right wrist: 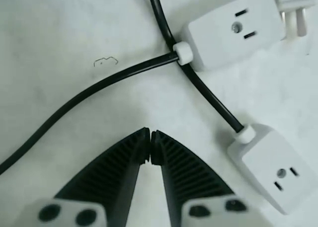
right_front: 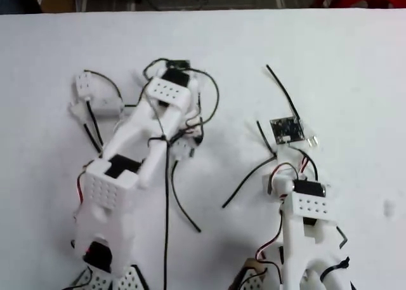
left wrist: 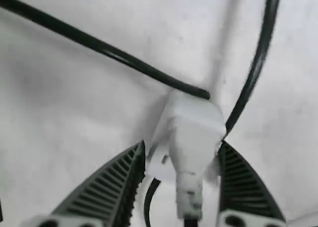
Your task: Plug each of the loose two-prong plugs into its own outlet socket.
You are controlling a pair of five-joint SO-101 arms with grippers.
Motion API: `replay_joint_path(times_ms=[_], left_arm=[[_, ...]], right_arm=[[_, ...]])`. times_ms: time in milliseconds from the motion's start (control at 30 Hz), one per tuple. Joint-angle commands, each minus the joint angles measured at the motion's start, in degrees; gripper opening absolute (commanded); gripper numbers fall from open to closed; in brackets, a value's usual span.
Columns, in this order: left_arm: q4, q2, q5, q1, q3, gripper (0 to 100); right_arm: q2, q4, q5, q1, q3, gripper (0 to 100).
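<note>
The white table (right_front: 355, 61) carries both arms and a tangle of black cable (right wrist: 99, 88). The right gripper (right wrist: 150, 135) is closed on nothing, its ribbed fingers pressed together just above the table. Ahead of it and off to one side lies the near socket (right wrist: 276, 167), face up. Farther ahead is the far socket (right wrist: 231, 26), and a loose plug (right wrist: 293, 6) lies just beyond that, its two prongs showing. The left gripper (left wrist: 181, 145) is drawn narrow around a white plug (left wrist: 191, 127), which sits between its fingers with a cable leaving the plug's near end.
</note>
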Motion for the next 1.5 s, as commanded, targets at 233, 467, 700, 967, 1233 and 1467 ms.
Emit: replay_joint_path(times_ms=[233, 467, 700, 967, 1233, 1467], left_arm=[[-3.0, 3.0, -0.2, -1.0, -1.4, 23], [3.3, 6.8, -0.3, -1.3, -10.5, 3], [16.2, 4.2, -0.3, -3.1, -22.6, 2], [11.8, -1.0, -9.6, -3.7, -29.1, 3], [-8.9, -1.0, -17.8, -7.8, -43.0, 3], [-36.1, -0.9, -23.9, -14.5, -32.4, 3]], right_arm=[[-0.7, -0.7, 0.5, 0.5, -0.3, 2.1], [-0.7, -0.8, 0.5, 0.4, -0.3, 2.1], [-0.7, -1.9, 0.5, 0.4, -0.2, 2.1], [-0.7, -1.9, 0.5, 0.3, -0.2, 2.1], [-0.7, -1.9, 0.5, 0.3, -0.2, 2.1], [-0.7, -1.9, 0.5, 0.3, -0.2, 2.1]])
